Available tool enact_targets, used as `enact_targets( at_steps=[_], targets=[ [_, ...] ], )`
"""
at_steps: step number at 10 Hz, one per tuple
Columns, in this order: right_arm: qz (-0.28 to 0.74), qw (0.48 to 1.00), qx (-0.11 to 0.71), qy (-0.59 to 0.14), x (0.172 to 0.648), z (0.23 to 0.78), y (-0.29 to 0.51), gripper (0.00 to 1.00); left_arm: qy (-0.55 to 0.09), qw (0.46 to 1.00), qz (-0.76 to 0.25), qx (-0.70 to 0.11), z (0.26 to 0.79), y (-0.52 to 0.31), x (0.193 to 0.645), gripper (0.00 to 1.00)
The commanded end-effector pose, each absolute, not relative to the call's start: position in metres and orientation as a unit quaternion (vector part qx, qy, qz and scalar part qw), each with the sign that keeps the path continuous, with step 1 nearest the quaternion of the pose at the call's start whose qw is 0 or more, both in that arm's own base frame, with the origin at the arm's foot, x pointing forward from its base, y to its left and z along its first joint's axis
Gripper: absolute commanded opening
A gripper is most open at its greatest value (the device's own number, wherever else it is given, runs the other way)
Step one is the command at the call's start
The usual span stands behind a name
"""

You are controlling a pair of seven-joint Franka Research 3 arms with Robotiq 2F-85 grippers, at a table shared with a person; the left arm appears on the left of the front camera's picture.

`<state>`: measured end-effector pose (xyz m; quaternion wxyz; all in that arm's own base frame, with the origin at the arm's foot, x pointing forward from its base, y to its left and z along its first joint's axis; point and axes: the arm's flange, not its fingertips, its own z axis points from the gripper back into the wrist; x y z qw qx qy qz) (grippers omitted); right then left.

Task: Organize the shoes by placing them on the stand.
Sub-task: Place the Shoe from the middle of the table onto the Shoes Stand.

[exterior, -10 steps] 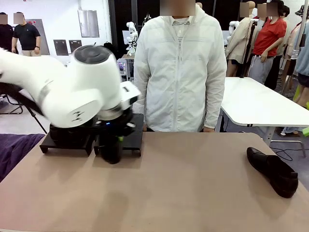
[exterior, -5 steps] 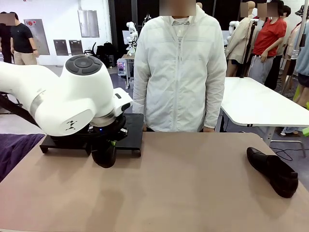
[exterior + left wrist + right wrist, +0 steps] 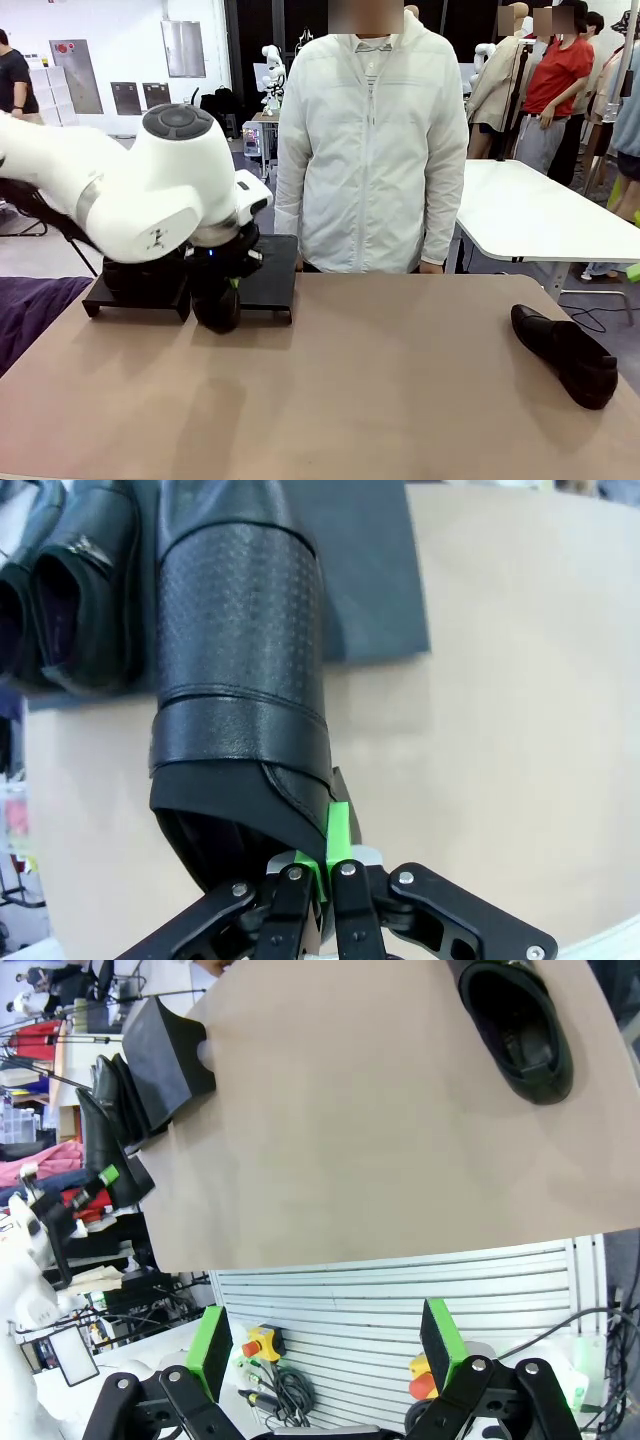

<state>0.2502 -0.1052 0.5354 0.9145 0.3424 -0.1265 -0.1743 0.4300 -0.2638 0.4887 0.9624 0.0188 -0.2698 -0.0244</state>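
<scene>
The left arm [image 3: 120, 200] bent over the table's far left edge, its left gripper [image 3: 331, 858] angled down and pinched on a shoe [image 3: 240, 650], while the right gripper [image 3: 326, 1350] hung wide open beyond the near edge.

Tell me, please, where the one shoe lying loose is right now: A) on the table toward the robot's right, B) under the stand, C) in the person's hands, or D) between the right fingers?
A: the loose shoe lies on the bare table near its right edge, far from the stand.
</scene>
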Motion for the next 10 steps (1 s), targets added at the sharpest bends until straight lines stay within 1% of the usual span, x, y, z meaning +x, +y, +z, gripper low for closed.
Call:
enact_targets(
  at_steps=[1,2,3,5,7,10],
  targets=[
    [-0.162,0.911,0.354,-0.132,0.251,0.538,-0.107,1.00,-0.301,0.953,-0.014,0.034,0.500,-0.275,0.511,0.00],
    [-0.162,0.911,0.354,-0.132,0.251,0.538,-0.107,1.00,-0.316,0.947,-0.010,0.054,0.498,-0.273,0.542,0.00],
    [-0.162,0.911,0.354,-0.132,0.251,0.538,-0.107,1.00,-0.310,0.946,-0.011,0.088,0.493,-0.270,0.569,0.00],
    [-0.162,0.911,0.354,-0.132,0.251,0.538,-0.107,1.00,-0.310,0.942,-0.047,0.120,0.477,-0.269,0.596,0.00],
    [-0.162,0.911,0.354,-0.132,0.251,0.538,-0.107,1.00,-0.298,0.945,-0.065,0.115,0.465,-0.271,0.604,0.00],
    [-0.162,0.911,0.354,-0.132,0.251,0.538,-0.107,1.00,-0.263,0.954,-0.057,0.134,0.455,-0.273,0.609,0.00]
  ],
)
